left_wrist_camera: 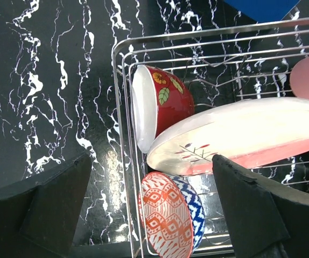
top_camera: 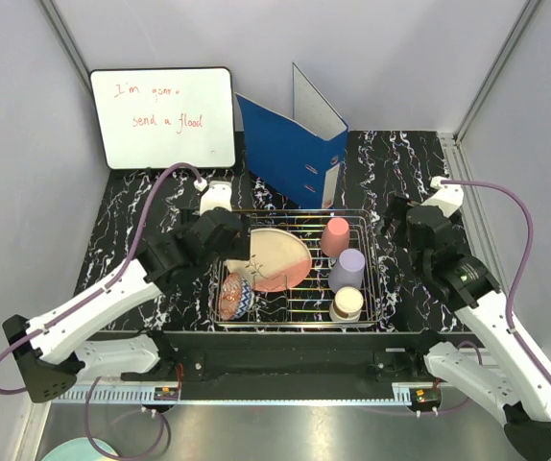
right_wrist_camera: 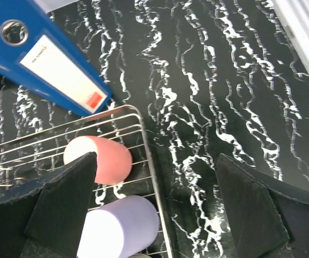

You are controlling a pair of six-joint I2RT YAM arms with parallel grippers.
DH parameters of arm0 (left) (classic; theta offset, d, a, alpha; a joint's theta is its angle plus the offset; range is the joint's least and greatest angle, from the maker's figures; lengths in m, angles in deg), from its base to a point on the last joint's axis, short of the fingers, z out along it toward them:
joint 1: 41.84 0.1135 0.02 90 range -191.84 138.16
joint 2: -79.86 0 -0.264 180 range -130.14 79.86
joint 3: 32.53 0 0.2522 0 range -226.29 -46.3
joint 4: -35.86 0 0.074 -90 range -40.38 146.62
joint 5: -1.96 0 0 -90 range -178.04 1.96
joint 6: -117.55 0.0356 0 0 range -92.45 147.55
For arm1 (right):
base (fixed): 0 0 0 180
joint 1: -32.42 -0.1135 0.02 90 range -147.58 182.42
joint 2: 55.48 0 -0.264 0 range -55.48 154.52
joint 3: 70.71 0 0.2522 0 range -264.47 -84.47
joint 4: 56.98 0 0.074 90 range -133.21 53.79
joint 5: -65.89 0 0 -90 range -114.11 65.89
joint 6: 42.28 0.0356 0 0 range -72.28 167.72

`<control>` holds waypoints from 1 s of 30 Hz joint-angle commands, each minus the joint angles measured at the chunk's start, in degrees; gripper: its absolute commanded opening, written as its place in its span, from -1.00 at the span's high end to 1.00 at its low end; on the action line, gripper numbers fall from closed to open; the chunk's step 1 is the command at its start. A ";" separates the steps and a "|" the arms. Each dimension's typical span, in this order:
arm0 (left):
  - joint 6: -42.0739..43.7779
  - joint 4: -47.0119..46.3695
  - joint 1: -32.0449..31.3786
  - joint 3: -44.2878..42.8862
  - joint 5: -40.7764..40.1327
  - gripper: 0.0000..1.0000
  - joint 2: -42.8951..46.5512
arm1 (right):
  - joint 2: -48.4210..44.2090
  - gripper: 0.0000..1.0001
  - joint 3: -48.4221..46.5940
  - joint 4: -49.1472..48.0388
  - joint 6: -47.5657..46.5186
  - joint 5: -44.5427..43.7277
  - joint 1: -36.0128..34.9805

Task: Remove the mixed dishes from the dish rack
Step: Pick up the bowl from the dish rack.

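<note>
The silver wire dish rack [top_camera: 377,274] sits mid-table. In it a cream-and-pink plate [top_camera: 280,257] leans on a red flowered bowl [left_wrist_camera: 165,105] and a red-and-blue patterned bowl [top_camera: 235,296]. Along the rack's right side stand a pink cup [top_camera: 335,235], a lavender cup [top_camera: 347,269] and a cream-brown cup [top_camera: 347,303]. My left gripper [top_camera: 226,236] hovers open over the rack's left edge [left_wrist_camera: 119,107], with the patterned bowl [left_wrist_camera: 168,215] and the plate [left_wrist_camera: 240,134] below its fingers. My right gripper [top_camera: 414,225] is open above the rack's right rim [right_wrist_camera: 111,114], beside the pink cup [right_wrist_camera: 103,158] and lavender cup [right_wrist_camera: 119,226].
A blue ring binder [top_camera: 290,154] stands just behind the rack, its spine [right_wrist_camera: 41,54] close to the far right corner. A whiteboard [top_camera: 163,115] leans at the back left. Black marbled tabletop [top_camera: 419,163] lies to the rack's right and left.
</note>
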 commanded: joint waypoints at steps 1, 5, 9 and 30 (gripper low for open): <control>0.83 -3.24 -0.26 0.54 1.87 -0.98 3.77 | 1.11 -0.99 -5.80 2.50 -3.28 -3.97 -0.98; 1.97 -3.24 -0.26 2.04 3.27 -0.98 4.73 | 9.11 -1.00 -15.92 9.37 -6.81 -12.20 -9.98; 3.29 -3.24 -0.35 3.88 3.10 -0.98 6.31 | 16.49 -0.99 -23.84 14.38 -8.31 -26.54 -20.73; 0.75 -3.95 -4.74 13.19 15.67 -0.68 10.18 | 10.80 -0.93 -11.28 6.05 -1.63 -13.90 -24.53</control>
